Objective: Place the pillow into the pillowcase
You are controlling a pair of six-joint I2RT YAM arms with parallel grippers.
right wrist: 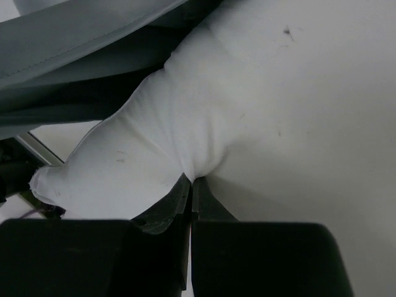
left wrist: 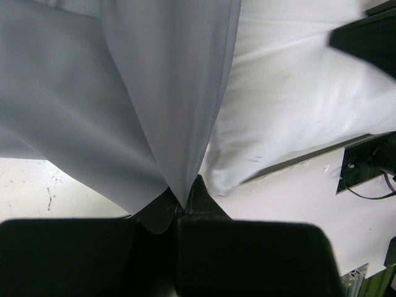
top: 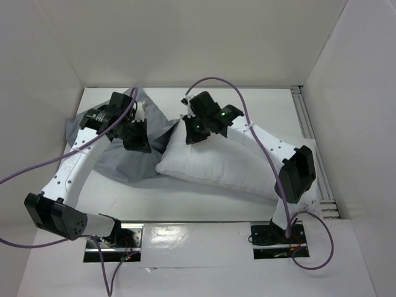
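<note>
The white pillow point(top: 216, 164) lies across the middle of the table, its left end raised. The blue-grey pillowcase point(top: 120, 162) lies at the left, its upper edge lifted into a peak. My left gripper point(top: 137, 119) is shut on a fold of the pillowcase point(left wrist: 167, 93); the pillow point(left wrist: 297, 99) lies right beside it. My right gripper point(top: 190, 119) is shut on a pinch of the pillow point(right wrist: 260, 93) near its left end. The pillowcase's edge point(right wrist: 74, 37) hangs just above that end.
White walls close in the table at the back and both sides. A metal rail point(top: 312, 130) runs along the right edge. Purple cables point(top: 229, 83) loop over both arms. The arm bases point(top: 275, 238) sit at the near edge.
</note>
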